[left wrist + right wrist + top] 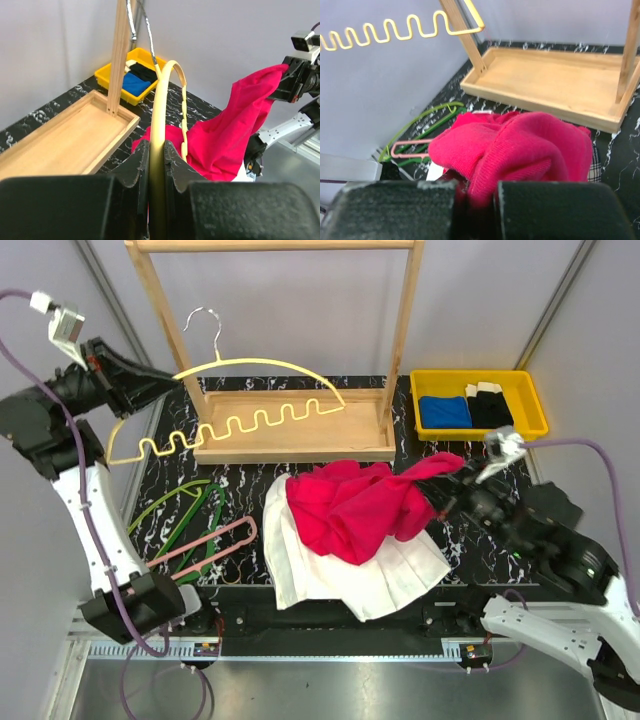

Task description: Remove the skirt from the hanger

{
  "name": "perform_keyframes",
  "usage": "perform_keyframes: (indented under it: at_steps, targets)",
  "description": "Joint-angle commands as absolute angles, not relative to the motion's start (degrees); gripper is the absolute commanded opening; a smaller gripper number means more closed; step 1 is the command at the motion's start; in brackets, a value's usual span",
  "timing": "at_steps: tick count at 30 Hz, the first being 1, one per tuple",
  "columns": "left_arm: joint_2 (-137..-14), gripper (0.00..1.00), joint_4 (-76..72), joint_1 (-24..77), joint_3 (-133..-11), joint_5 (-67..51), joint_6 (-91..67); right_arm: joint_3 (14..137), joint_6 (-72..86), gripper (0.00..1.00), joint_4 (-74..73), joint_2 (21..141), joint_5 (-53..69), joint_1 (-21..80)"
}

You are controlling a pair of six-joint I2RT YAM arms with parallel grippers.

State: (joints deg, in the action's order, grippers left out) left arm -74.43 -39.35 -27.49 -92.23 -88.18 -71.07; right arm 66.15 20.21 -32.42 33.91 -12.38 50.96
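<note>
The white garment lies flat on the table's front middle, half covered by a bright red skirt (350, 505). The pale pink hanger (205, 543) lies on the table left of the white garment, apart from it; it also shows in the right wrist view (410, 145). My right gripper (441, 492) is shut on a fold of the red skirt (520, 150) and holds it raised. My left gripper (176, 380) is shut on the pale yellow curved hanger (161, 100), held up at the far left.
Green wire hangers (182, 505) lie beside the pink hanger. A wooden rack with a tray base (300, 435) stands at the back. A yellow bin (480, 434) with blue and black cloths sits back right. A bit of plaid cloth (594, 172) shows under the red skirt.
</note>
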Motion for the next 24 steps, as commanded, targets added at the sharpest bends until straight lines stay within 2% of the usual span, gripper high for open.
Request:
perform_keyframes:
  at_steps: [1,7,10,14,16,17,18,19,21,22,23,24]
  targets:
    - [-68.12,0.00,-44.65,-38.09,-80.10,-96.77,-70.93,69.94,20.66,0.00,-29.45,45.69,-6.79,50.98]
    - [-58.81,0.00,-49.04,-59.37,-53.07,-96.68,-72.24,76.98,19.43,0.00,-24.53,54.48,-3.61,51.06]
    - [-52.57,0.00,-49.13,-66.77,-40.93,-96.94,-71.03,78.92,19.51,0.00,-23.56,57.39,-2.29,50.98]
    - [-44.14,0.00,-53.84,-70.05,-32.10,-96.86,-69.87,79.54,21.53,0.00,-21.89,60.20,1.56,50.98]
    - [-43.94,0.01,-54.31,-71.36,-31.99,-96.68,-68.39,79.54,22.23,0.00,-21.27,61.08,2.37,50.89]
    - [-44.64,0.04,-55.10,-72.15,-31.73,-96.59,-68.81,79.37,22.50,0.00,-20.75,61.26,2.72,50.80]
    - [-45.95,0.10,-55.37,-72.94,-31.64,-96.68,-68.99,79.28,22.59,0.00,-20.57,61.35,3.07,50.89]
    - [-48.40,0.25,-55.46,-74.43,-31.64,-96.85,-68.99,79.36,22.50,0.00,-20.57,61.52,3.08,50.80]
    - [-51.58,0.37,-55.37,-76.37,-32.25,-97.03,-69.78,79.89,22.59,0.00,-20.48,61.96,3.08,50.63]
    - [-53.16,0.49,-55.46,-77.07,-33.04,-96.94,-70.22,79.89,22.85,0.00,-20.48,62.05,3.08,50.45]
    - [-56.31,0.78,-55.46,-77.17,-33.92,-97.03,-69.62,79.89,23.20,0.00,-20.57,62.22,3.25,50.36]
    - [-57.47,0.98,-55.63,-77.25,-35.75,-97.03,-69.00,79.63,23.55,0.00,-20.57,62.14,3.34,50.27]
